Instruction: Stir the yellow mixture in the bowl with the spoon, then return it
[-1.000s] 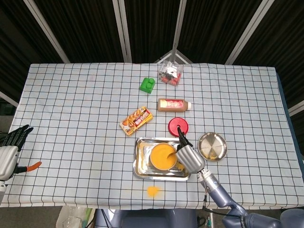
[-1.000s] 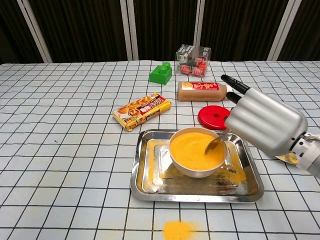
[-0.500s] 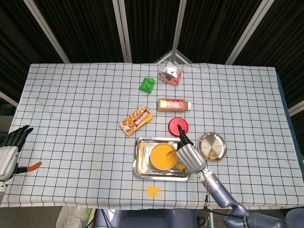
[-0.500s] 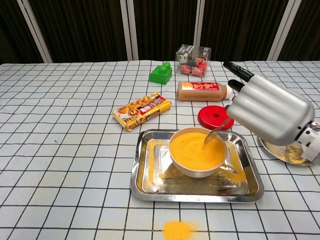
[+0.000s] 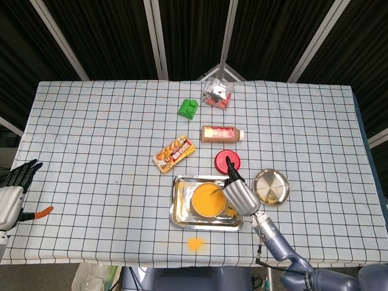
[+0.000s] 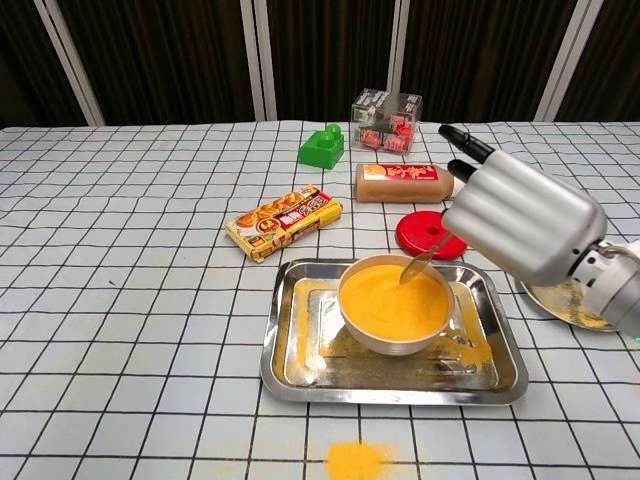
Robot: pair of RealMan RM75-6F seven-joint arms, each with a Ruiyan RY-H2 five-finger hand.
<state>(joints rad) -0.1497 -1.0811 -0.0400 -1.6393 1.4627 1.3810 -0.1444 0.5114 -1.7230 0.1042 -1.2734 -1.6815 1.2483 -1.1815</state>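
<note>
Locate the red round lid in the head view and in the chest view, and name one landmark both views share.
Head view: the red round lid lies just above the metal tray, below the brown bottle.
Chest view: the lid sits right of centre, partly behind the right hand.
Shared landmark: the bowl of yellow mixture in the tray.

Bright, even overhead light, soft shadows, sharp focus, against a dark backdrop.
</note>
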